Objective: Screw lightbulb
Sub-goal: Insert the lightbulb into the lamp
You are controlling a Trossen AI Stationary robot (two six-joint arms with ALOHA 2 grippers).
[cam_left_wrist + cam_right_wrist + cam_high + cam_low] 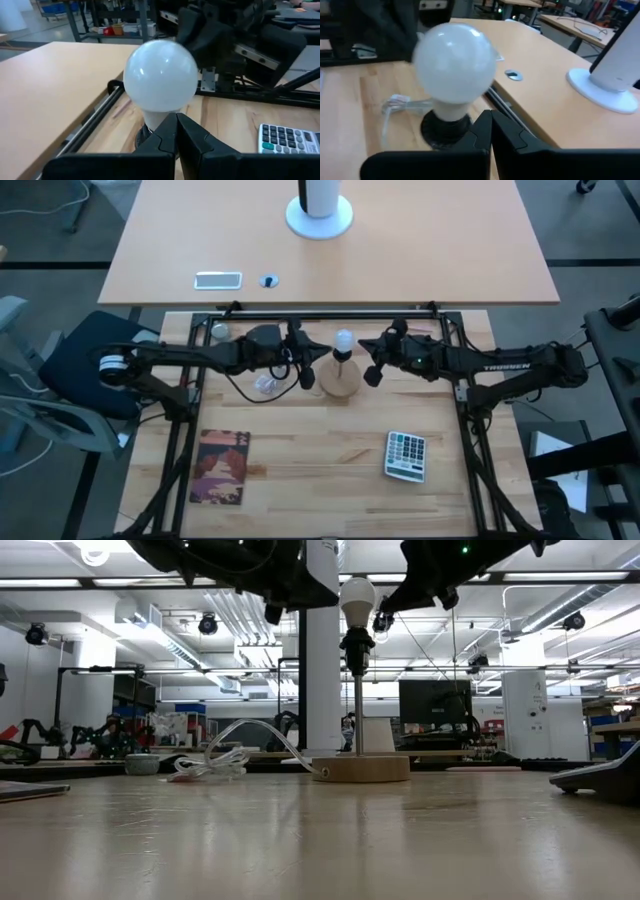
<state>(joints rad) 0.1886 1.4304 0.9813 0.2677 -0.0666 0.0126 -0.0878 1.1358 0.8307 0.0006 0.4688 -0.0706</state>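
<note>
The lightbulb (343, 340), frosted white and round, sits upright in the black socket (357, 640) of a small lamp. The lamp has a thin rod on a round wooden base (361, 768) standing mid-table. My left gripper (322, 352) is shut and roughly level, just left of the bulb. In the left wrist view the bulb (160, 75) fills the space beyond its fingertips (176, 127). My right gripper (364, 346) is shut too, just right of the bulb, which looms close in the right wrist view (454, 62). The high view shows a small gap on each side.
A calculator (406, 455) lies near the front right and a booklet (222, 467) near the front left. The lamp's coiled clear cord (265, 386) lies left of the lamp base, and a small grey ball (219, 332) sits at the far left. A second table (330, 270) stands beyond.
</note>
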